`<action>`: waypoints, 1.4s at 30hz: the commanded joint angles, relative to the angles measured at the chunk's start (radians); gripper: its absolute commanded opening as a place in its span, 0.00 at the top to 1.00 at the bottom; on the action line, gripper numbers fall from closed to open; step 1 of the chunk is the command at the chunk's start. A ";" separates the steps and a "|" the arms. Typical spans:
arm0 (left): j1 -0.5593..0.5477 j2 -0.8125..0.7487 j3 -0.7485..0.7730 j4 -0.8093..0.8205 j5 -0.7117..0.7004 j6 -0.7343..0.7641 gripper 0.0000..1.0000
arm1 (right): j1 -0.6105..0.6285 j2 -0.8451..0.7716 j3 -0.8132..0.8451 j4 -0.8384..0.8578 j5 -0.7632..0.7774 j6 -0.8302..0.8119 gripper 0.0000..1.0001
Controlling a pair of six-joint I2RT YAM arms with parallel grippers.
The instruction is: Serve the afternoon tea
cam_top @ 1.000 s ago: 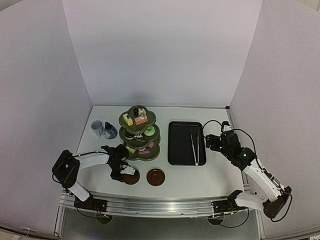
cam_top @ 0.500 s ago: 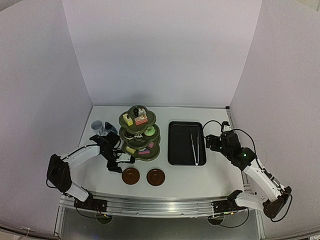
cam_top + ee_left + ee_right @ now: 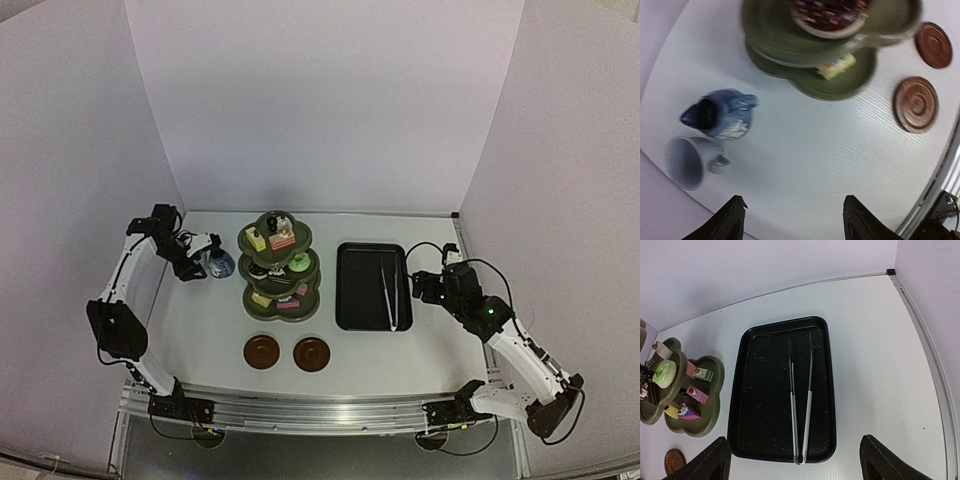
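Observation:
The olive-green three-tier stand holds several small cakes and stands mid-table. Two round brown saucers lie in front of it, both bare. The dark-blue pot sits left of the stand. My left gripper hovers over the spot beside the pot and covers the cup in the top view. In the left wrist view the pale cup and the pot lie ahead of my open, empty left gripper. My right gripper is open and empty at the tray's near right edge.
A black rectangular tray lies right of the stand with thin white tongs inside it. White walls close in the table at the back and both sides, and the cup and pot are close to the left wall.
My left arm has swung from the left saucer at the front up to the back left, over the cup and pot. The saucer stays on the table. The right arm has not moved.

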 commanded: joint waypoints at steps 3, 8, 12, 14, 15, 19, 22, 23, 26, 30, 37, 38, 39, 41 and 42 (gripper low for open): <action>0.010 0.245 0.286 0.170 -0.092 -0.295 0.35 | 0.004 -0.005 0.022 -0.006 -0.005 0.003 0.14; 0.009 0.427 0.468 0.272 -0.218 -0.339 0.34 | 0.004 -0.016 0.010 -0.011 -0.011 0.022 0.14; -0.007 0.545 0.608 0.286 -0.238 -0.343 0.32 | 0.004 -0.017 0.011 -0.020 -0.018 0.033 0.14; -0.022 0.576 0.625 0.285 -0.252 -0.292 0.29 | 0.004 -0.014 0.019 -0.027 -0.018 0.033 0.14; -0.031 0.587 0.621 0.290 -0.267 -0.266 0.29 | 0.004 -0.012 0.024 -0.030 -0.018 0.033 0.14; -0.030 0.654 0.677 0.217 -0.286 -0.196 0.28 | 0.004 -0.007 0.049 -0.053 -0.017 0.033 0.14; -0.016 0.677 0.714 0.137 -0.256 -0.129 0.30 | 0.004 -0.011 0.053 -0.066 -0.016 0.033 0.14; -0.015 0.676 0.711 0.120 -0.244 -0.095 0.31 | 0.004 -0.013 0.050 -0.068 -0.013 0.035 0.14; -0.015 0.671 0.683 0.070 -0.223 0.015 0.31 | 0.004 -0.013 0.045 -0.071 -0.012 0.044 0.14; -0.013 0.705 0.700 0.024 -0.230 0.111 0.31 | 0.004 -0.005 0.050 -0.072 -0.022 0.043 0.14; -0.037 0.699 0.637 0.194 -0.267 0.173 0.31 | 0.004 -0.001 0.052 -0.076 -0.023 0.046 0.14; -0.040 0.695 0.626 0.227 -0.270 0.173 0.31 | 0.004 0.000 0.052 -0.075 -0.025 0.048 0.14; -0.044 0.694 0.626 0.244 -0.268 0.171 0.31 | 0.005 0.001 0.052 -0.075 -0.029 0.048 0.14; -0.050 0.699 0.631 0.257 -0.271 0.178 0.32 | 0.004 0.000 0.050 -0.076 -0.034 0.049 0.14; -0.053 0.704 0.633 0.254 -0.276 0.188 0.32 | 0.004 -0.001 0.048 -0.076 -0.034 0.050 0.14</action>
